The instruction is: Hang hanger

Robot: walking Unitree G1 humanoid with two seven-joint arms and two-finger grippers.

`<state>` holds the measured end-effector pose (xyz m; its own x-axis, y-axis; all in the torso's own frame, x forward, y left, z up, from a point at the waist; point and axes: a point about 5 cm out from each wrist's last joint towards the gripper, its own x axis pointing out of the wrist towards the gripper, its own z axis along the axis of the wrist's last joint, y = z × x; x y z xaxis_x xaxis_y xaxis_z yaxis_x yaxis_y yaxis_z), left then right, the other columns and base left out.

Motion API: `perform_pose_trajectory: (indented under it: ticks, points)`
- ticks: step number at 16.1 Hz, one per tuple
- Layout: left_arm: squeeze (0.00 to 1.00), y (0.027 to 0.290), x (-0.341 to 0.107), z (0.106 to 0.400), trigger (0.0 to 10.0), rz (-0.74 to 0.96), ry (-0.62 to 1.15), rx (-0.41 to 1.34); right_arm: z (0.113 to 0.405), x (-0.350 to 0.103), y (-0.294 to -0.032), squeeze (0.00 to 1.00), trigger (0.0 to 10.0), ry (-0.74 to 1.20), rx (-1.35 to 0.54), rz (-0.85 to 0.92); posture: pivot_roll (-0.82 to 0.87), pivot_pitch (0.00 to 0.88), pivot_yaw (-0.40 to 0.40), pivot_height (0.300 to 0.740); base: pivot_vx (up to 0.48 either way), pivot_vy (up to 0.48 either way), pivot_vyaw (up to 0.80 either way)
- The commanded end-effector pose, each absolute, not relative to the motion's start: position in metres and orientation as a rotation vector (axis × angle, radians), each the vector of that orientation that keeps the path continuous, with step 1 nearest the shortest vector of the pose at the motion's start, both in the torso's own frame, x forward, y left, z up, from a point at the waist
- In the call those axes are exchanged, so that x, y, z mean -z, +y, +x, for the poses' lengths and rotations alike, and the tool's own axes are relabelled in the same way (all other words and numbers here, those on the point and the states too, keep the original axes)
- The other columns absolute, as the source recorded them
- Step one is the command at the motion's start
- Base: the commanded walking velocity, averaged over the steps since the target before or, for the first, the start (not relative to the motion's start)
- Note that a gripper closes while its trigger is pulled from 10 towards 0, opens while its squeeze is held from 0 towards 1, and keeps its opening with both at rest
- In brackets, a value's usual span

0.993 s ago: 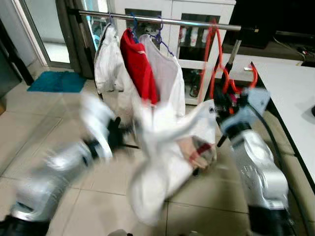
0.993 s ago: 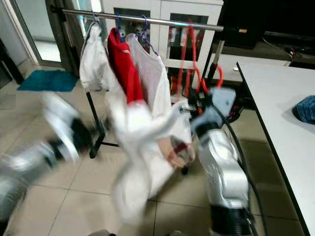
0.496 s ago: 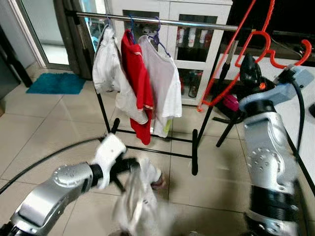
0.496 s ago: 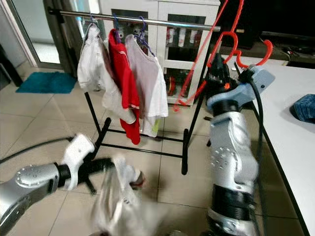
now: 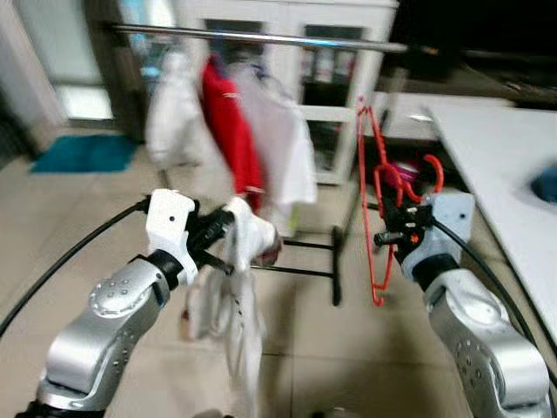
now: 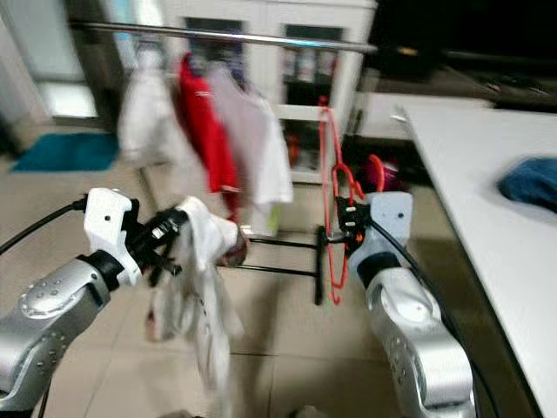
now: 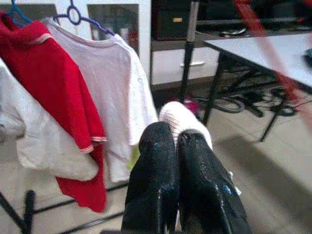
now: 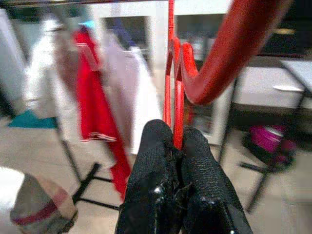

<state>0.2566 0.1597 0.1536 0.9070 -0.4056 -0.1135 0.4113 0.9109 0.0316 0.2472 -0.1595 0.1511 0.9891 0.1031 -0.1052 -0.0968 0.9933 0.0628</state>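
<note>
My left gripper point(image 5: 228, 228) is clenched on a white garment point(image 5: 242, 296), which hangs below it toward the floor, in front of the rack. Behind it, on the rack rail point(image 5: 261, 37): white, red & pale shirts point(image 5: 228, 122), all blurred. My right gripper point(image 5: 389, 225) is pinched tight on the red hanger point(image 5: 370, 209), held upright, hook just above my fingers point(image 8: 153, 170), below the rail's right end. White table point(image 5: 496, 148) at far right.
</note>
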Motion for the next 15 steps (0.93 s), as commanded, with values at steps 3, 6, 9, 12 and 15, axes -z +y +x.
perform_pose_trajectory:
  ticks: [3,6,9,12,15]
  points:
    - [0.0,0.158,-0.165,0.264,10.0,0.098,0.059,0.361,0.244,-0.157,-0.164,0.0,10.0,0.117,-0.059,0.119,-0.08,0.063,0.003,0.74,0.0,0.0,-0.79]
    - [0.0,0.152,-0.165,0.261,10.0,0.101,0.06,0.349,0.242,-0.154,-0.163,0.0,10.0,0.128,-0.055,0.16,-0.06,0.08,-0.017,0.74,0.0,0.0,-0.79]
    - [0.0,0.155,-0.162,0.261,10.0,0.111,0.064,0.288,0.246,-0.155,-0.163,0.0,10.0,0.131,-0.027,0.129,-0.07,0.08,-0.032,0.74,0.0,0.0,-0.8]
    - [0.0,0.155,-0.162,0.269,10.0,0.126,0.06,0.263,0.246,-0.156,-0.17,0.0,10.0,0.122,0.005,0.084,-0.09,0.076,-0.017,0.74,0.0,0.0,-0.8]
    - [0.0,0.157,-0.166,0.272,10.0,0.073,0.05,0.239,0.246,-0.163,-0.161,0.0,10.0,0.098,-0.058,0.056,-0.09,0.08,-0.009,0.74,0.0,0.0,-0.8]
